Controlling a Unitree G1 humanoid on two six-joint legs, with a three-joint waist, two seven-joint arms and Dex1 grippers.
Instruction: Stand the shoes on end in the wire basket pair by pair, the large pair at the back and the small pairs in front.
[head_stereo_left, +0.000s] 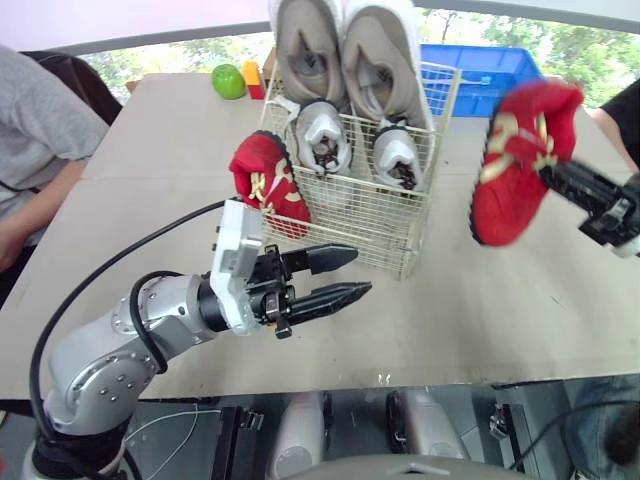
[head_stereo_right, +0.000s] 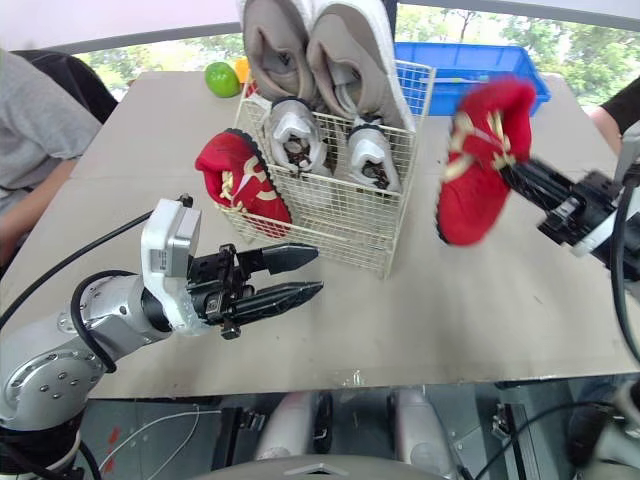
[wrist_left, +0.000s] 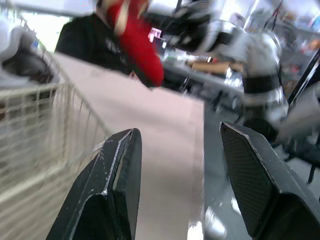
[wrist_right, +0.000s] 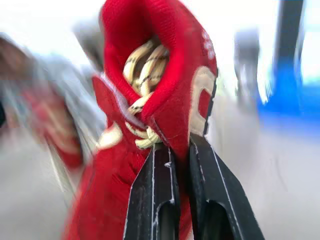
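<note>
**A:** Where is the shoe that's being handled?

**B:** The right gripper (wrist_right: 181, 145) holds the red shoe (head_stereo_left: 515, 160) in the air, to the right of the wire basket (head_stereo_left: 370, 215) and apart from it. Its two fingers pinch the shoe's upper by the laces, and the shoe hangs roughly on end.

**A:** And the basket?

**B:** The large grey pair (head_stereo_left: 350, 55) stands at the far side, with the small silver pair (head_stereo_left: 322, 135) just in front. The other red shoe (head_stereo_left: 268, 180) leans at the basket's left wall. It looks to be inside the wires, though that is hard to tell.

**A:** How should the robot set this one down?

**B:** Probably by carrying it over the near rim and lowering it straight into the strip in front of the silver pair. The sole should stay clear of the wires, and the fingers should part only once the shoe rests on the basket floor.

**A:** And the left gripper (head_stereo_left: 362, 273)?

**B:** It is empty, with fingers spread, hovering over the table (head_stereo_left: 500, 300) near the leaning red shoe.
</note>
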